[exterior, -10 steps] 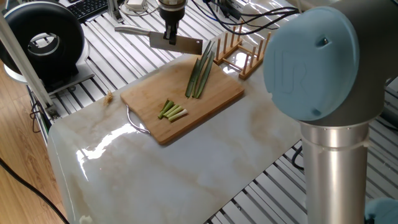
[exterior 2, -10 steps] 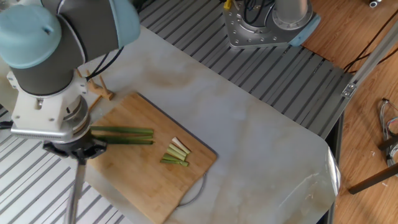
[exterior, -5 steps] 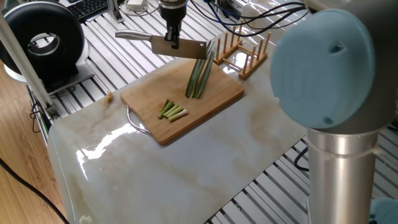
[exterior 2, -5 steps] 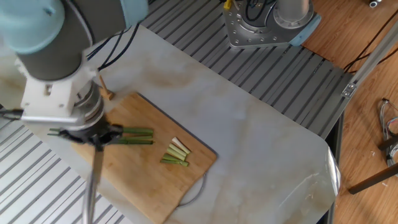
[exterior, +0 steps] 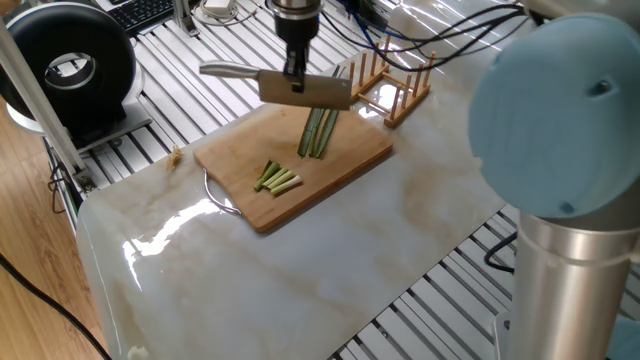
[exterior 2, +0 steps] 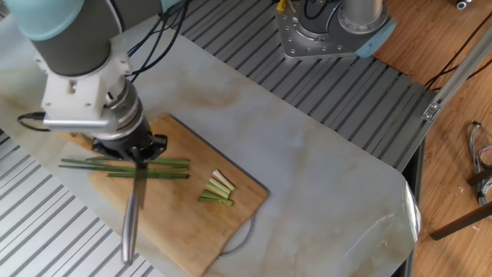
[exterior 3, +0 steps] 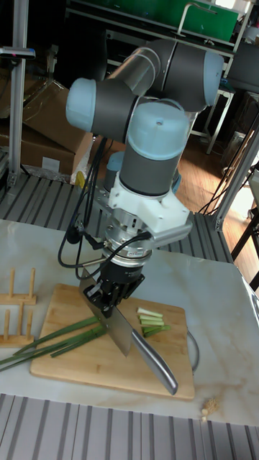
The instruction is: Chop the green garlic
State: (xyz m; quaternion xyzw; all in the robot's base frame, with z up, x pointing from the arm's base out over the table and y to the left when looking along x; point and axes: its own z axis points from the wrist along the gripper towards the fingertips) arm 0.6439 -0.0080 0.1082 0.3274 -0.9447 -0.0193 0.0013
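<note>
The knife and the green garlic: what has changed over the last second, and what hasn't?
The gripper, shut on the knife, carried it sideways from beyond the far edge of the cutting board to above the long green garlic stalks. In the one fixed view the blade now hides the stalks' upper part. Nothing was released or newly grasped. The stalks, the cut pieces, the board and the wooden rack stayed put.

No readable text, labels, brands or numbers showed in any view. The black round device point(exterior: 75, 68) at the corner had an open hole through its middle. The keyboard point(exterior: 140, 12) keys were too small to make out.
</note>
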